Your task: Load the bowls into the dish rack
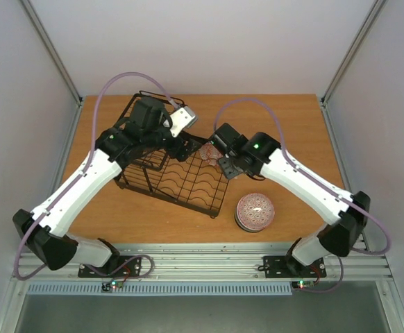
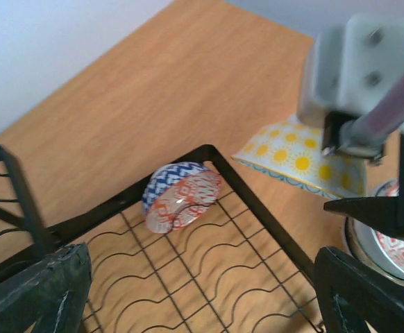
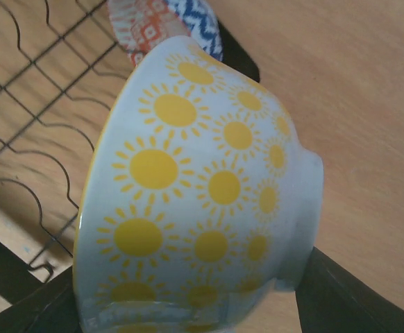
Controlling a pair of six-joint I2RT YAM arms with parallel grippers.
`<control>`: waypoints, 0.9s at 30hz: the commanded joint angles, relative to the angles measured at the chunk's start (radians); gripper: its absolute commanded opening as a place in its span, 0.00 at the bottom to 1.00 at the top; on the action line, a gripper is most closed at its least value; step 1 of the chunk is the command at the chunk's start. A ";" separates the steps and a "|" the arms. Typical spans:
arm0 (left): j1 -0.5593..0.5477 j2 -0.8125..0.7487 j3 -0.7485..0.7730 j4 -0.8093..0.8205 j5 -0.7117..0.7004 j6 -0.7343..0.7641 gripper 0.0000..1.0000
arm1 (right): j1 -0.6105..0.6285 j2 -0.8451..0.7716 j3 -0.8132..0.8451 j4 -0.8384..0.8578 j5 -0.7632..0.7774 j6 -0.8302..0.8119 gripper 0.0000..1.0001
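Observation:
A red, white and blue patterned bowl point(image 2: 181, 196) stands on its edge in the far corner of the black wire dish rack point(image 2: 271, 229), also seen from above point(image 1: 209, 152). My left gripper point(image 2: 202, 298) hovers over the rack point(image 1: 188, 182) to the left of that bowl, open and holding nothing. My right gripper point(image 3: 188, 312) is shut on a white bowl with yellow suns point(image 3: 202, 187), tilted on its side just outside the rack's corner point(image 2: 303, 163). A stack of bowls point(image 1: 255, 211) sits on the table to the right of the rack.
The rack's raised basket section point(image 1: 143, 170) lies under my left arm. The wooden table point(image 1: 292, 125) is enclosed by white walls and metal frame posts. My two arms nearly meet above the rack's far right corner.

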 commanded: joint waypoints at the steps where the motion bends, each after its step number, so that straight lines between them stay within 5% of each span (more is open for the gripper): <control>1: 0.019 -0.055 -0.021 0.053 -0.117 0.043 0.88 | -0.028 0.088 0.095 -0.024 -0.092 -0.162 0.11; 12: 0.086 -0.100 -0.057 0.098 -0.159 0.017 0.88 | -0.028 0.348 0.204 -0.020 -0.056 -0.272 0.12; 27: 0.093 -0.084 -0.065 0.099 -0.160 0.022 0.89 | -0.027 0.487 0.200 0.058 0.051 -0.316 0.11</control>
